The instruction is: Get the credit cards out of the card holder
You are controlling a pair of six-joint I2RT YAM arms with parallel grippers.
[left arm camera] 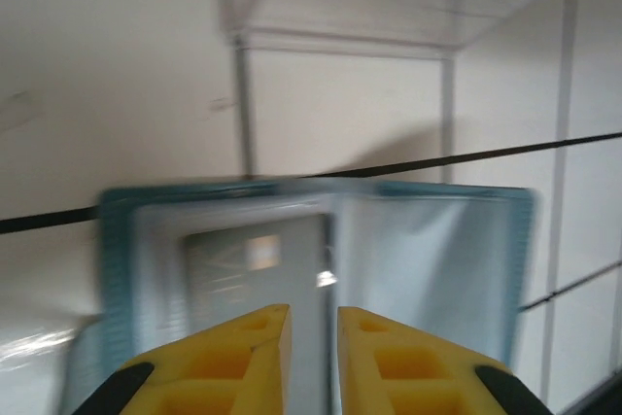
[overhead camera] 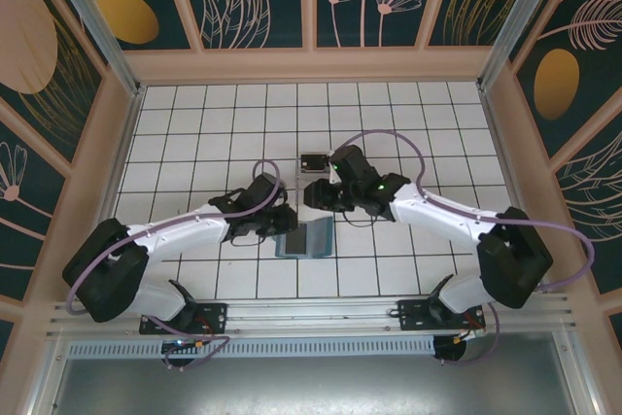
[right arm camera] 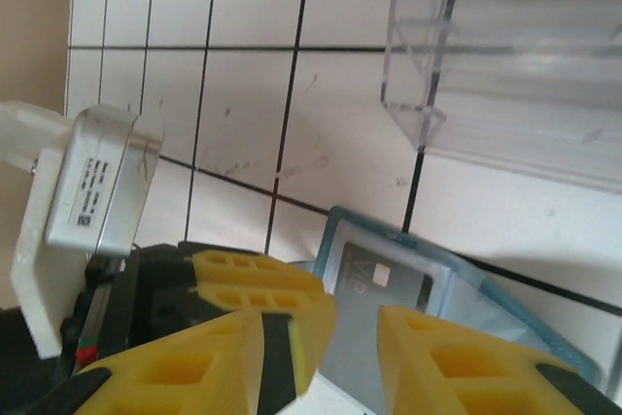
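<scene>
1. The card holder (overhead camera: 304,239) lies open on the white tiled table (overhead camera: 194,123), between the two arms and close to both grippers.
2. From the left wrist it spreads like a book with teal edges. A greyish credit card (left arm camera: 255,269) sits in the slot of its left panel (the picture is blurred, so nothing finer can be made out).
3. The left gripper (left arm camera: 313,337) is above the holder. Its yellow fingers are drawn close, with a slim gap between them. They do not pinch the holder.
4. The right gripper (right arm camera: 355,347) hovers over the holder with its fingers spread and nothing held. The grey card shows through the gap.
5. A clear plastic box (overhead camera: 314,161) stands on the tiles just beyond the holder, apart from it.
</scene>
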